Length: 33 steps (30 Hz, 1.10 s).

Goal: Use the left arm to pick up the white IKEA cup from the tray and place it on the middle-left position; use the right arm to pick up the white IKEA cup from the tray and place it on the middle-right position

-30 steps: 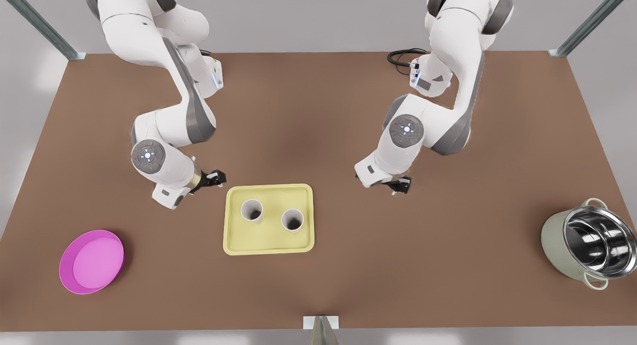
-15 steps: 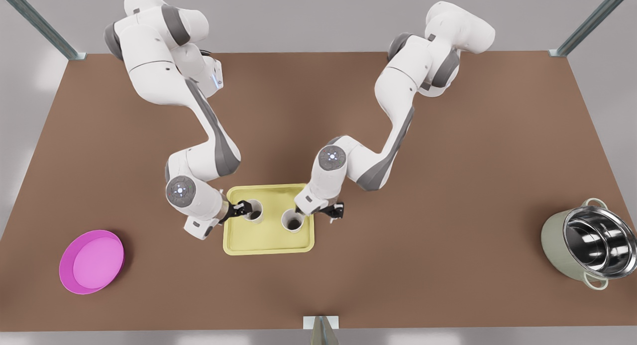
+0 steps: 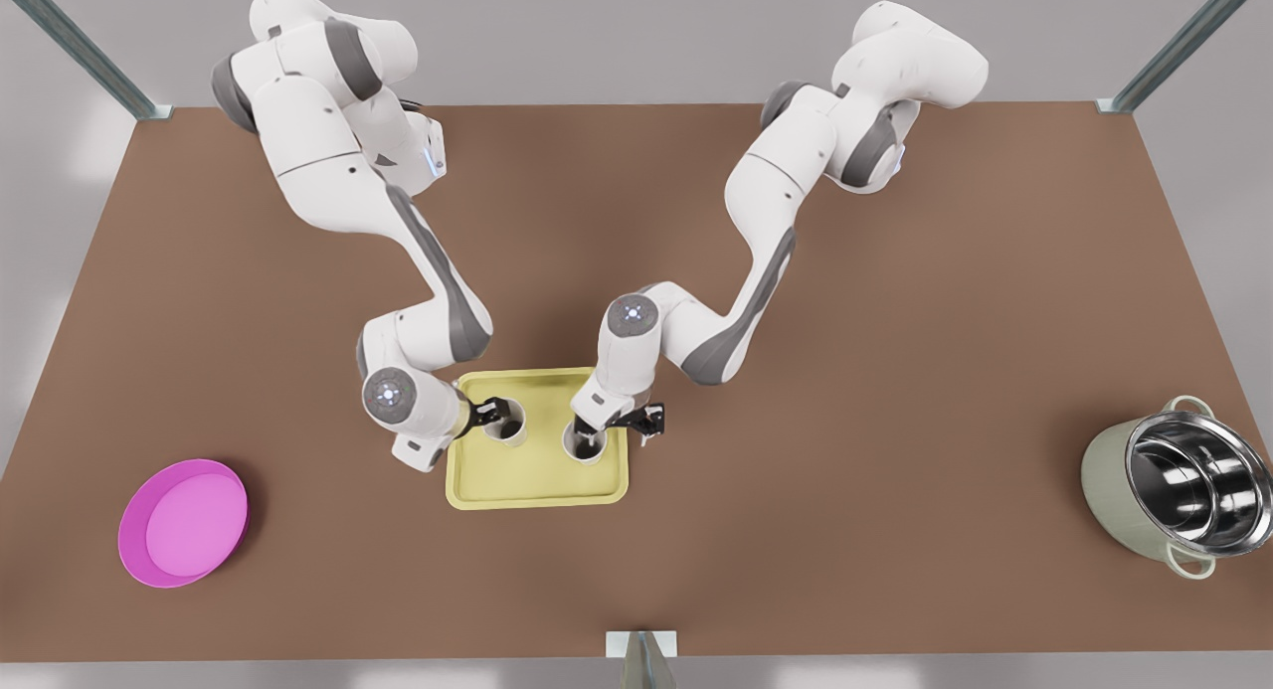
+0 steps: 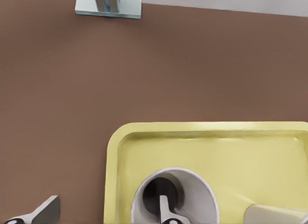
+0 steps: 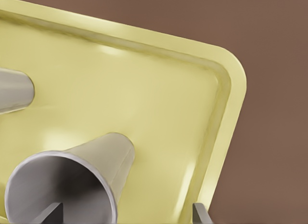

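Nearest, a pink bowl (image 3: 182, 522) sits at eight o'clock on the counter (image 3: 636, 570), a steel pot (image 3: 1174, 498) at four. Centrally, the tray (image 3: 537, 485) holds both cups. The left claw (image 3: 494, 412) straddles the left cup's (image 3: 508, 422) rim, fingers apart; likewise the right claw (image 3: 612, 426) and the right cup (image 3: 584, 444).
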Each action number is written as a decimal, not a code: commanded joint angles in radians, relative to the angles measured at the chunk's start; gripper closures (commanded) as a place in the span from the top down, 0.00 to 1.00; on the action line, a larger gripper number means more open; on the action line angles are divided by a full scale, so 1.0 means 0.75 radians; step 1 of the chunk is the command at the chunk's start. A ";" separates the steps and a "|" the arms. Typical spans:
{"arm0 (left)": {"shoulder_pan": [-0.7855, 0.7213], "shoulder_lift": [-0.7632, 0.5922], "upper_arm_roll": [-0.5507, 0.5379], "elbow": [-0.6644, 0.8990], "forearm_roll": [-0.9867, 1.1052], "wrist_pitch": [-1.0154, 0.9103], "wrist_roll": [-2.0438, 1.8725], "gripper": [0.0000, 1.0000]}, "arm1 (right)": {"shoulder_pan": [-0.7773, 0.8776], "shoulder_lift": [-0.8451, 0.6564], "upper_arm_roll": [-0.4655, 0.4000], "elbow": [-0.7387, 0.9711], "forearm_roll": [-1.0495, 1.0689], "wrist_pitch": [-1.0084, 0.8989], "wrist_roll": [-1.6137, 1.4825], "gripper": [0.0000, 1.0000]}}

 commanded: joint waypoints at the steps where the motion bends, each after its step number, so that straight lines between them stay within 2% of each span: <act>1: -0.008 0.010 0.002 0.001 0.007 0.056 -0.221 1.00 | 0.001 0.009 0.003 -0.004 0.001 0.059 -0.058 1.00; 5: -0.016 0.028 0.000 0.001 0.007 0.103 -0.244 1.00 | 0.016 0.027 0.003 -0.004 0.001 0.059 -0.058 0.99; 7: -0.016 0.032 0.000 0.001 0.007 0.103 -0.242 1.00 | 0.016 0.035 0.003 -0.004 0.001 0.059 -0.058 0.93; 11: -0.020 0.057 0.000 0.001 0.018 0.111 -0.237 1.00 | 0.014 0.035 0.003 -0.004 0.001 0.057 -0.056 0.51; 12: -0.020 0.065 0.000 0.001 0.018 0.117 -0.233 1.00 | 0.016 0.035 0.003 -0.002 0.001 0.053 -0.052 0.44; 14: -0.020 0.065 0.000 0.001 0.018 0.117 -0.233 0.98 | 0.020 0.033 0.003 -0.002 0.001 0.049 -0.040 0.37; 15: -0.020 0.065 0.000 0.001 0.018 0.117 -0.233 0.87 | 0.022 0.031 0.003 -0.002 0.001 0.045 -0.036 0.29; 19: -0.027 0.059 -0.002 0.001 0.018 0.089 -0.242 0.57 | 0.022 0.029 0.003 0.002 0.001 0.045 -0.046 0.17; 21: -0.027 0.053 -0.004 0.001 0.015 0.054 -0.246 0.42 | 0.009 -0.016 -0.002 0.022 0.001 -0.054 -0.050 0.11; 25: -0.037 0.047 -0.008 0.001 0.013 0.001 -0.252 0.22 | -0.097 -0.124 -0.010 0.088 -0.008 -0.328 -0.181 0.12; 30: -0.037 -0.002 -0.008 0.001 0.013 -0.103 -0.248 0.20 | -0.250 -0.136 -0.012 0.088 -0.014 -0.350 -0.516 0.12; 32: -0.039 -0.033 -0.010 -0.001 0.011 -0.151 -0.248 0.20 | -0.297 -0.130 -0.014 0.092 -0.110 -0.344 -0.575 0.12; 33: -0.043 -0.051 -0.010 -0.003 0.009 -0.185 -0.246 0.20 | -0.348 -0.083 -0.014 0.153 -0.112 -0.342 -0.676 0.12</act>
